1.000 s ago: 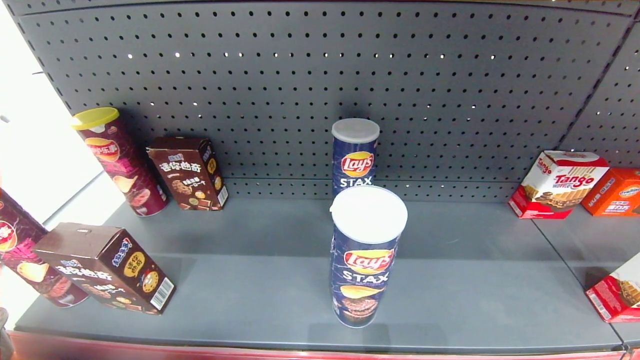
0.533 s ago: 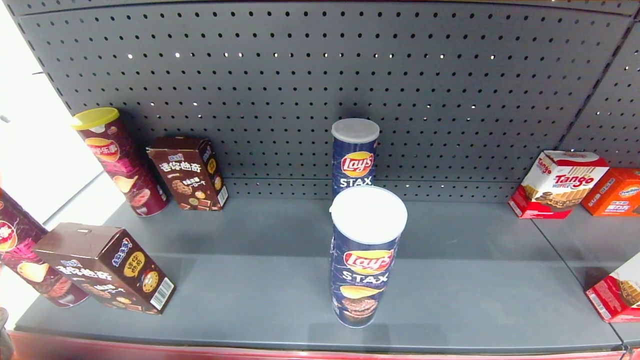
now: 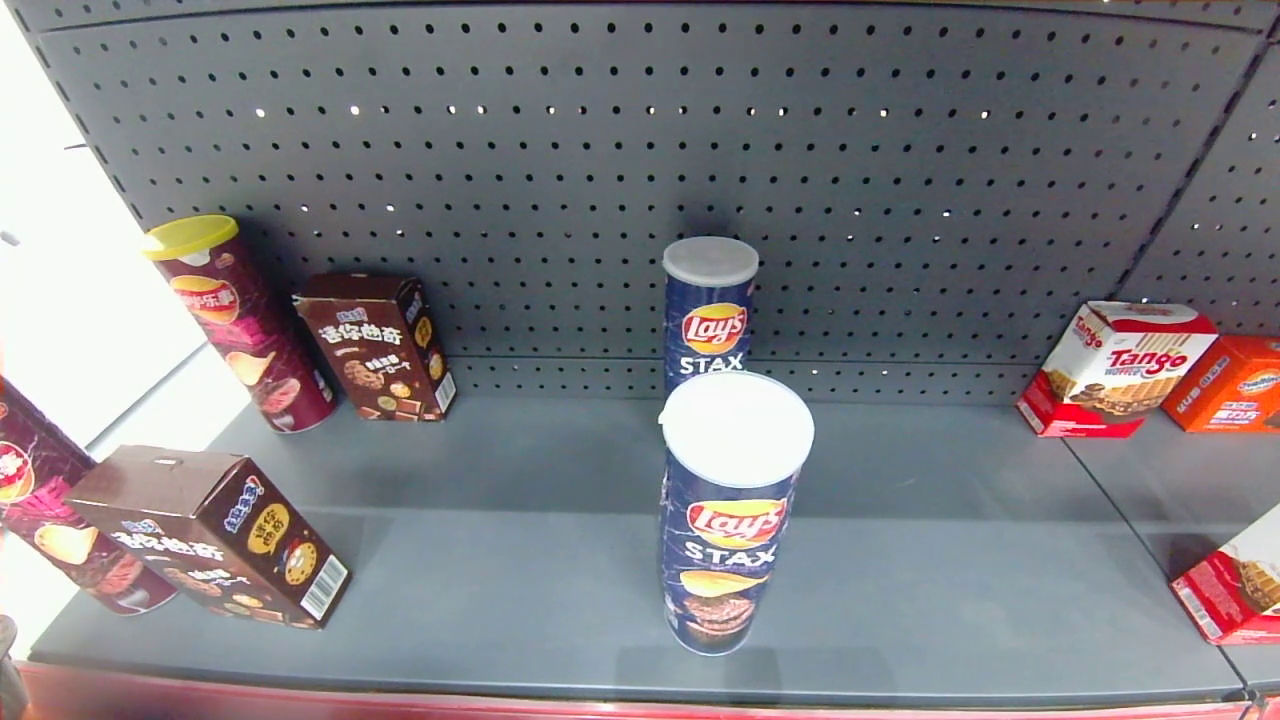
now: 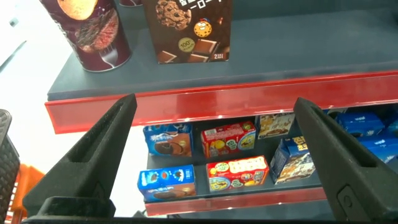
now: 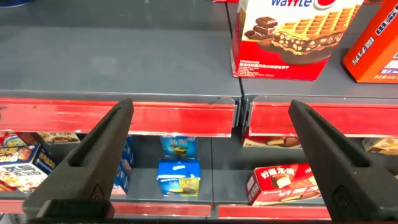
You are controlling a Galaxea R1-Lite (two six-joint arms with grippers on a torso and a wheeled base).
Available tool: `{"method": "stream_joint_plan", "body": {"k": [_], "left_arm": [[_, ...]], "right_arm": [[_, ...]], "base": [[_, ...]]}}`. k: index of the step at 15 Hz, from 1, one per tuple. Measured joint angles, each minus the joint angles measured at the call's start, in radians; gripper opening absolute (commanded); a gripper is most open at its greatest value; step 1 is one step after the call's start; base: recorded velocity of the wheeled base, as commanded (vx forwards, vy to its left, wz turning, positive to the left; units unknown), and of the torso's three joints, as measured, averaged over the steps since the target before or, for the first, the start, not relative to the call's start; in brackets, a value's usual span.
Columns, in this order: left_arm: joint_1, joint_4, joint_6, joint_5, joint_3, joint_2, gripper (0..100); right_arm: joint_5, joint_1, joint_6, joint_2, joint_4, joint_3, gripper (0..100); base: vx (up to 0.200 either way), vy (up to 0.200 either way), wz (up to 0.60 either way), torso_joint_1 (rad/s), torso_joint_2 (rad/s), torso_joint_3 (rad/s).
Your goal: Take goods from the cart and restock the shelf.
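**Black left fingers (image 4: 93, 155) and right fingers (image 5: 93, 155) gaping, empty**

Both pairs are standing wide apart, gripping nothing, facing the red lip (image 5: 180, 115) of the shelf (image 5: 124, 56). On it a blue chip can (image 3: 735, 510) is standing toward 6 o'clock, its twin (image 3: 710, 300) behind at 12 o'clock. My judgement: rising arms are risking a knock on that lip, and hasty placement is risking toppling the front can.

You've got a grey perforated back panel (image 3: 600, 150). Near its foot at the left end stand a yellow-lidded maroon can (image 3: 245, 330) and a brown biscuit box (image 3: 378, 347). At its right end are a red-and-white wafer box (image 3: 1125, 372) and an orange box (image 3: 1228, 385).
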Motion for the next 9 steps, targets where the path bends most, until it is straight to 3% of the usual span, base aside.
{"method": "stream_joint_plan", "body": {"k": [9], "left_arm": [[0.0,0.0,-0.007,0.002,0.0,0.0,100]], "right_arm": [[0.003,0.0,-0.001,0.0,-0.001,0.0,100]], "base": [[0.0,0.0,0.0,0.0,0.0,0.0]]}}
